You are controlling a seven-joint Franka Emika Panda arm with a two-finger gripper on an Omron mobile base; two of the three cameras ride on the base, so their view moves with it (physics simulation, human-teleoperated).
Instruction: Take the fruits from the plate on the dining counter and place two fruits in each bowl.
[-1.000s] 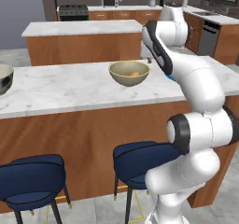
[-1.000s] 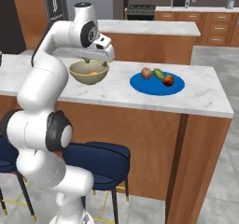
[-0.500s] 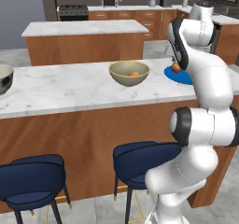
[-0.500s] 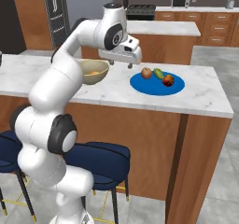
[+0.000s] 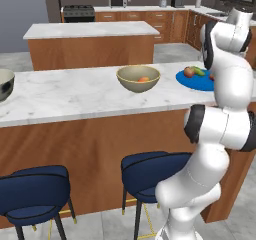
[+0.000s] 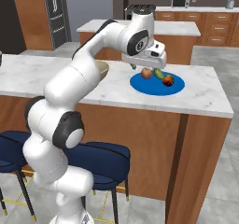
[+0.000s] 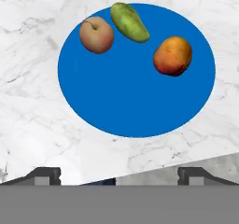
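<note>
**Open gripper poised over the fruit plate**

Nearest in the hand view, the gripper hangs above the near edge of the dining counter, its finger tips spread wide with nothing between them, a stance that suits reaching down for another fruit. Just beyond lies the blue plate, flat on the marble, with three fruits gathered on its far half: a pale reddish apple, a green oblong fruit just beside it (whether they touch I cannot tell), and a red-orange fruit apart from both.

In the left base view, the beige bowl stands on the same counter near the plate, with one orange fruit in it. The grey bowl sits well apart at the far left end, its contents hidden, so most of the sorting seems left to do.
</note>
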